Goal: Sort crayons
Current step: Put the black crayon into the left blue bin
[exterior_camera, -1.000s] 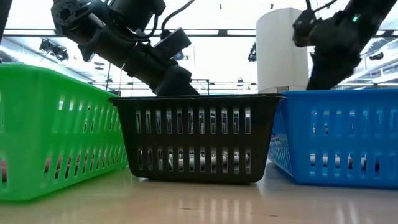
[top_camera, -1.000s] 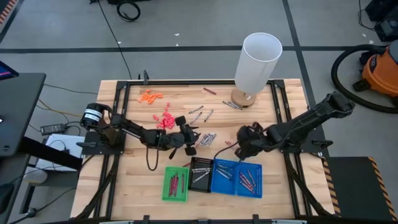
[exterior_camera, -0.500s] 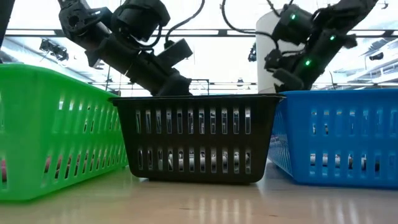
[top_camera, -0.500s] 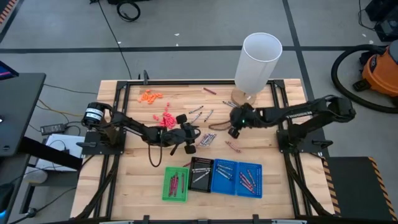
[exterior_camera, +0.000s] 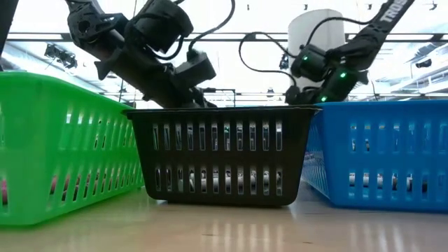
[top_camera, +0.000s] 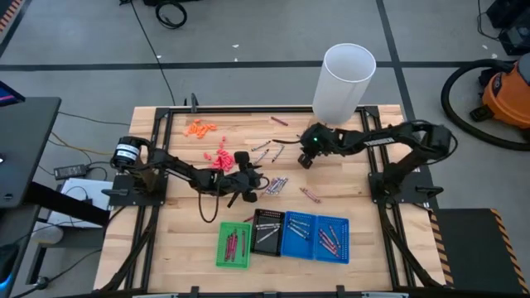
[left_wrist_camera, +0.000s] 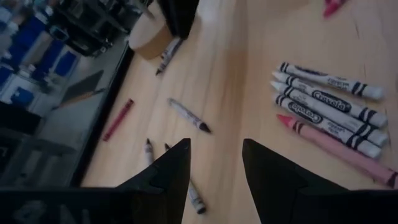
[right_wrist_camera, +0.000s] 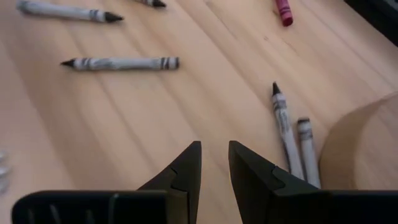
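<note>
crayons (right_wrist_camera: 283,127) lie just ahead of our right gripper (right_wrist_camera: 214,163), pointing along its reach by the white cylinder's (top_camera: 344,81) base; fingers parted, nothing held.

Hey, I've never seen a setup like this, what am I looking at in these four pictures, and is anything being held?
Two dark robot arms work at a wooden table, sorting crayons. One picture looks straight down, one looks level across the table through the baskets, and two come from cameras on the arms' wrists. The left gripper is beside a row of grey crayons; its jaws are open and empty. The right gripper is near the white cylinder, over two loose grey crayons; its jaws are slightly apart, holding nothing. At the near edge sit a green basket, a black basket and a blue basket, already holding crayons.
</note>
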Action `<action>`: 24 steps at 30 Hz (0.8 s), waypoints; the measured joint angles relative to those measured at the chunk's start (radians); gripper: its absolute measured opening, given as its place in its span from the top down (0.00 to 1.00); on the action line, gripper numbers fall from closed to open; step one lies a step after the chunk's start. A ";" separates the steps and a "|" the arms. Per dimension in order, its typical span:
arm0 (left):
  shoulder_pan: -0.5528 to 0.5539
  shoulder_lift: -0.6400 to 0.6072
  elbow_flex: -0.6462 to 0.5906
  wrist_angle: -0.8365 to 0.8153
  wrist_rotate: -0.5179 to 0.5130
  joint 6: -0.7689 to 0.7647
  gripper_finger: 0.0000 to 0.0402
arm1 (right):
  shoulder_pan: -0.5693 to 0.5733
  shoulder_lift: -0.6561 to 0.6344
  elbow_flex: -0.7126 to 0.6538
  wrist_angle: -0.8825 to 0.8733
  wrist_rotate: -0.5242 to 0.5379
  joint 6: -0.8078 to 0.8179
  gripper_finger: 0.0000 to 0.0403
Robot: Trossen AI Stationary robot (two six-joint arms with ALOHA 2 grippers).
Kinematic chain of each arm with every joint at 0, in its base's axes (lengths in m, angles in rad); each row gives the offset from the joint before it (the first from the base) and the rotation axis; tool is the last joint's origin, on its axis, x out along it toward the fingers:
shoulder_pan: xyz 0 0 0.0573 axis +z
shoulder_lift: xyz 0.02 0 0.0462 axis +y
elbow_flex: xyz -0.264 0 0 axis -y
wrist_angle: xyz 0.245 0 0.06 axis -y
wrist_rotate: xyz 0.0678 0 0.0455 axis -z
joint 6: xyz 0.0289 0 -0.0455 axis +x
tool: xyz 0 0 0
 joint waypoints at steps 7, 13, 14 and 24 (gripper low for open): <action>0.045 -0.001 -0.009 -0.001 0.023 0.074 0.61 | -0.029 0.113 0.106 -0.053 0.002 -0.017 0.78; 0.051 -0.090 -0.200 0.246 0.031 0.113 0.61 | -0.057 0.154 0.161 -0.090 0.005 -0.017 0.78; 0.051 -0.114 -0.233 0.297 0.030 0.114 0.61 | -0.062 0.155 0.169 -0.099 0.007 -0.016 0.78; 0.056 -0.324 -0.442 0.555 0.030 0.054 0.61 | -0.094 0.156 0.224 -0.150 0.038 -0.022 0.78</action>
